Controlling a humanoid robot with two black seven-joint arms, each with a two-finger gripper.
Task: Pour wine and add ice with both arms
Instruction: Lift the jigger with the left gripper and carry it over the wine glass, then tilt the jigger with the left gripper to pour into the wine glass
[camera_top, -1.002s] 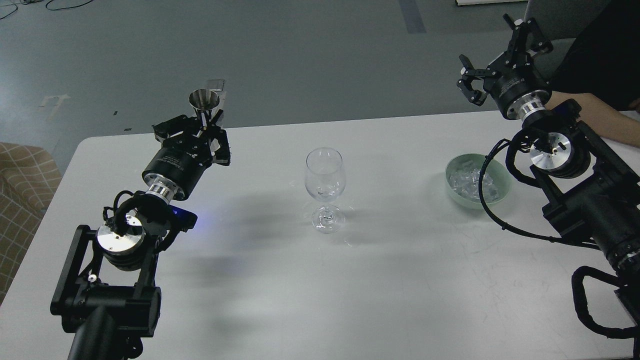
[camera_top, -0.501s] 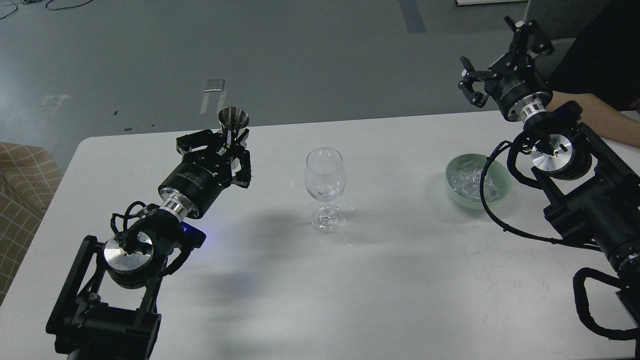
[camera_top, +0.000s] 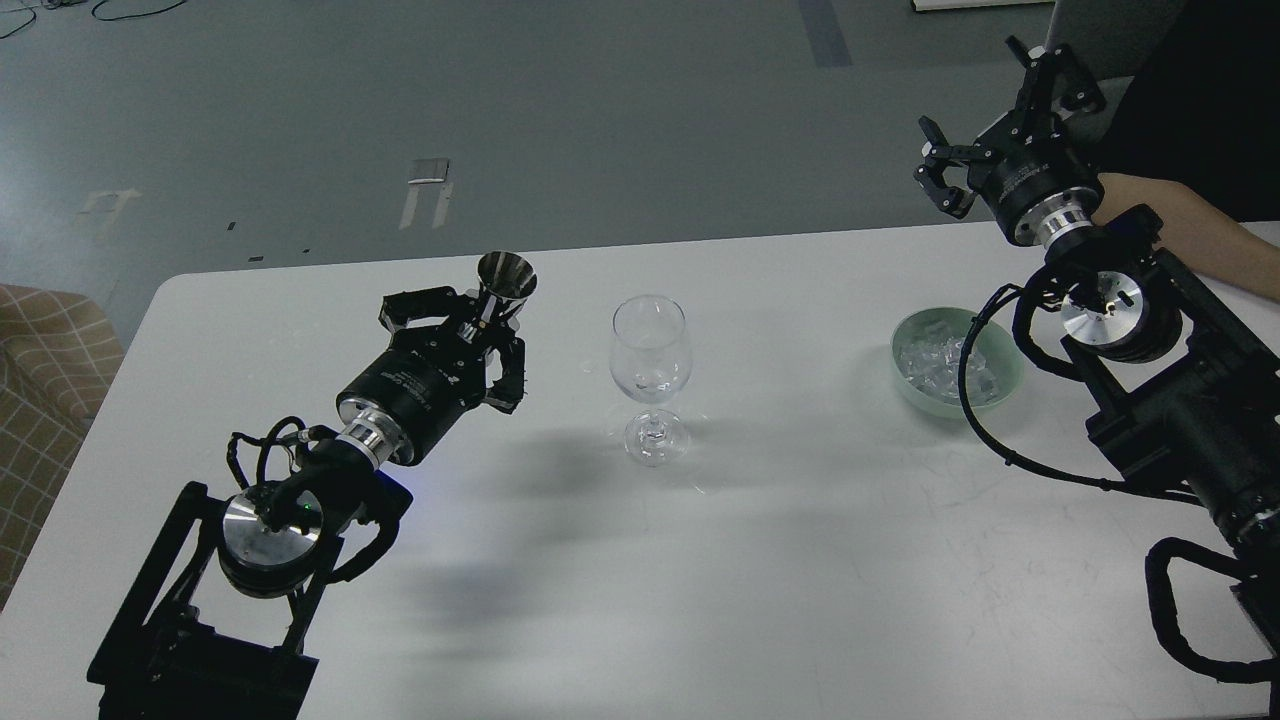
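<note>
**A:** where's the ice (camera_top: 938, 362) sitting rn?

**B:** in the pale green bowl (camera_top: 905, 376) on the right side of the white table (camera_top: 760, 560). Clear, glistening, irregular lumps piled together, partly hidden behind a black cable.

**A:** and the arms?

**B:** both bulky and black, with silver round joint caps and looped cables. The left arm (camera_top: 300, 480) reaches in well above the table; its gripper (camera_top: 478, 322) is clamped on a small steel cup (camera_top: 505, 274), just left of the glass (camera_top: 650, 375), which stands upright and looks empty. The right arm (camera_top: 1150, 380) points up and away, its gripper (camera_top: 985, 105) spread wide with nothing in it, past the table's far edge, beyond the bowl.
</note>
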